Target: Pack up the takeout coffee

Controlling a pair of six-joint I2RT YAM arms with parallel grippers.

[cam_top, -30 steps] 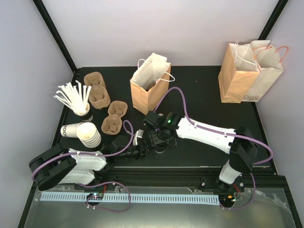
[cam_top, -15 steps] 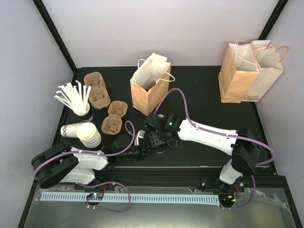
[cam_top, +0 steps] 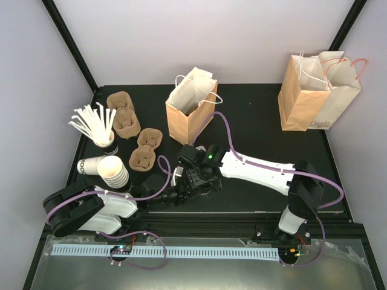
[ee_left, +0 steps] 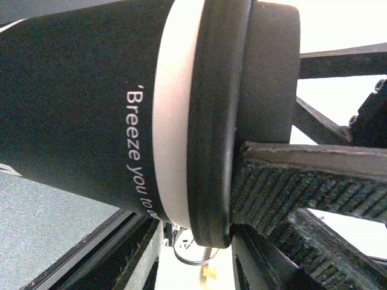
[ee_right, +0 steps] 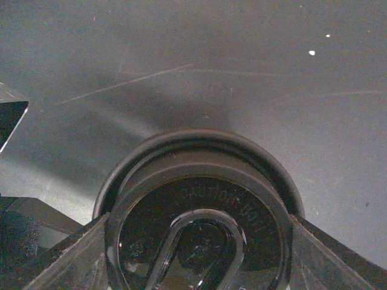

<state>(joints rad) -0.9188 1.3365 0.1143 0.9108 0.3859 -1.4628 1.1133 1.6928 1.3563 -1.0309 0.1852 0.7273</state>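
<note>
The takeout coffee (ee_left: 91,103), a cup with a black printed band and a black lid (ee_right: 199,199), is held low over the table's front middle, where both grippers meet. My right gripper (ee_right: 199,244) comes from above, its fingers (ee_right: 323,257) pressed on either side of the lid rim. One ribbed right finger (ee_left: 290,193) shows against the lid in the left wrist view. My left gripper (cam_top: 181,192) reaches in from the left, and the cup's side fills its view. Its own fingers show below the cup. From above, both wrists hide the cup.
An open brown paper bag (cam_top: 190,115) stuffed with white paper stands just behind the grippers. Two more bags (cam_top: 317,93) stand back right. At the left are pulp carriers (cam_top: 145,150), stacked white cups (cam_top: 113,171) and a cup of white stirrers (cam_top: 94,124).
The right wrist has shifted a little to the left, and the left arm's elbow has edged right. The cup stays between the two grippers.
</note>
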